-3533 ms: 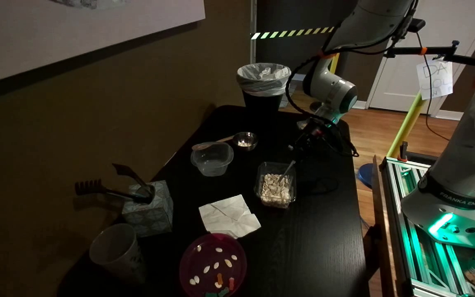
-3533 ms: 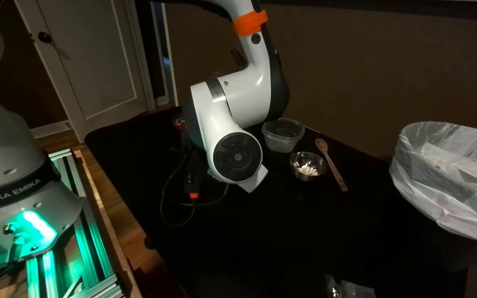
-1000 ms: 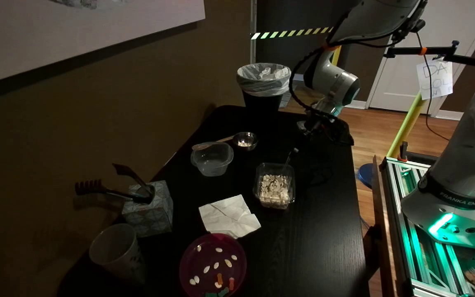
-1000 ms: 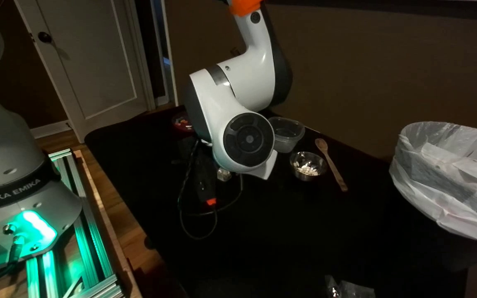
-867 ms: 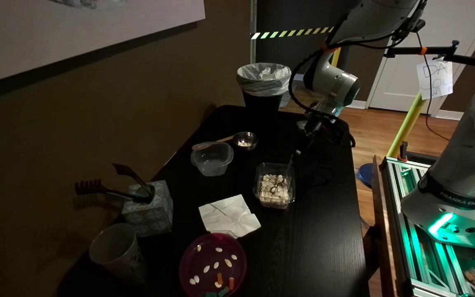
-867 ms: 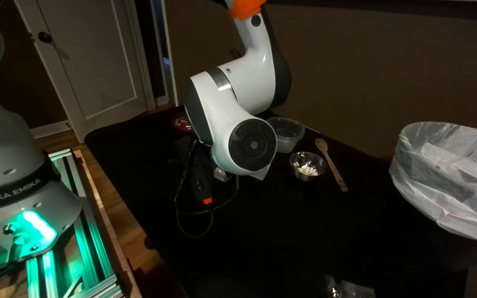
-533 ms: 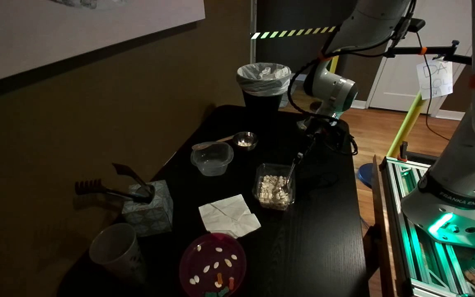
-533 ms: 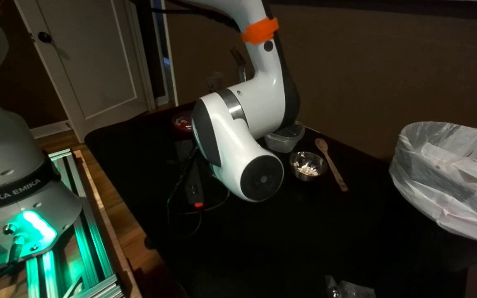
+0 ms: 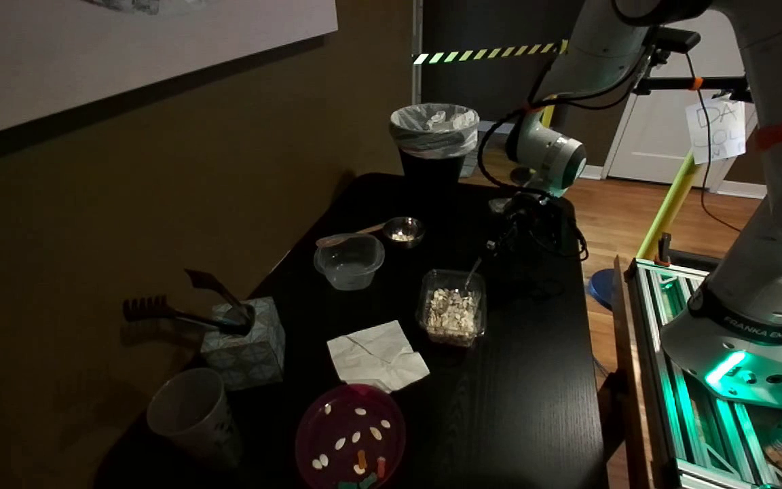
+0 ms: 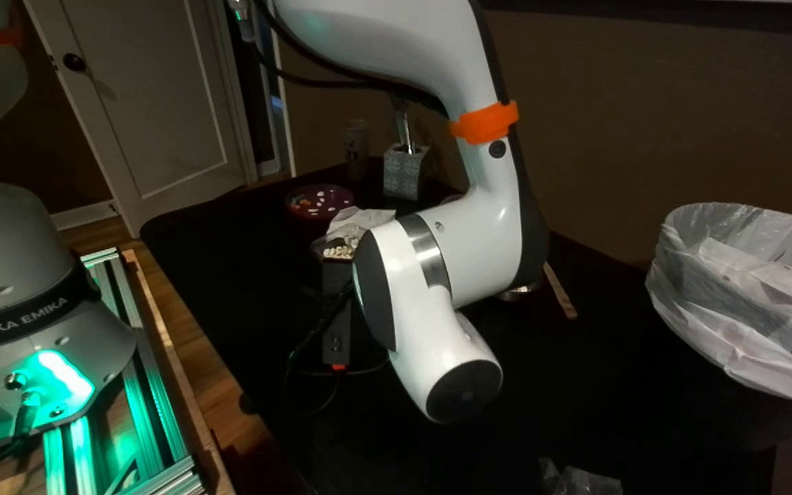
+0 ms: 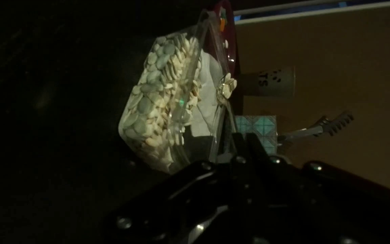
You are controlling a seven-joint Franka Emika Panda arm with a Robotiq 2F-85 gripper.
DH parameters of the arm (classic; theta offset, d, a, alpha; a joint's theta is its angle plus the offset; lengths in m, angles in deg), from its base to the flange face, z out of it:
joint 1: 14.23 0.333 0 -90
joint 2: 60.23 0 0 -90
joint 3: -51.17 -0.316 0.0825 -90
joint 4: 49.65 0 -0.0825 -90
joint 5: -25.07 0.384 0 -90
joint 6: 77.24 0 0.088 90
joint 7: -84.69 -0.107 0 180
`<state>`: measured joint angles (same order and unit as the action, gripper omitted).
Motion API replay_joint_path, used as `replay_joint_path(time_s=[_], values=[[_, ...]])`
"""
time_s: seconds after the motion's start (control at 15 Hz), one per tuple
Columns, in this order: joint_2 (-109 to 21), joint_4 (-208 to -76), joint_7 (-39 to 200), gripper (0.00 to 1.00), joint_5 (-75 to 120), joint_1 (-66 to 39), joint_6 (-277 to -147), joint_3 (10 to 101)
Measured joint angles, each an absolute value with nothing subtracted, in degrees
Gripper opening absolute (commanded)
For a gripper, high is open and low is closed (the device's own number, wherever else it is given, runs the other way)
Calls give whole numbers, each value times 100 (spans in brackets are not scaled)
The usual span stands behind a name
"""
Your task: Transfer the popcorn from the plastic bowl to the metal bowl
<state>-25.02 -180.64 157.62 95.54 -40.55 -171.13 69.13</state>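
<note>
The clear plastic bowl (image 9: 447,278) stands on the dark table, well filled with flat pale seeds. My gripper (image 11: 244,135) is shut on the handle of a spoon (image 11: 231,118), its fingertips close together near the bowl's rim in the wrist view. A few pale pieces (image 11: 228,87) lie in the spoon's head. In an exterior view the spoon (image 9: 474,268) slants down over the plastic bowl. The metal bowl (image 9: 418,234) sits farther along the table with some pale pieces inside; the arm largely hides it in an exterior view.
Beside the metal bowl are a clear tub (image 9: 349,261) and a wooden spoon (image 10: 561,292). A lined bin (image 9: 435,146) stands behind. A napkin (image 9: 377,356), a purple plate (image 9: 316,428), a tissue box (image 9: 248,353) with utensils and a cup (image 9: 191,414) lie toward the near end.
The spoon stood deeper in the plastic bowl half a second ago and has lifted. In an exterior view the arm has shifted right and lower, uncovering the plastic bowl and covering the metal one.
</note>
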Motion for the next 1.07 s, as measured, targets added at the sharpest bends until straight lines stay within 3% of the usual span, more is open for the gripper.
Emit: replay_joint_path(time_s=[0.4, 1.07], values=[[-2314, -17664, 15595, 1, 10208, -4604, -16130, 7051], [-2328, -17813, 15732, 1, 12807, -4491, -16934, 7237]])
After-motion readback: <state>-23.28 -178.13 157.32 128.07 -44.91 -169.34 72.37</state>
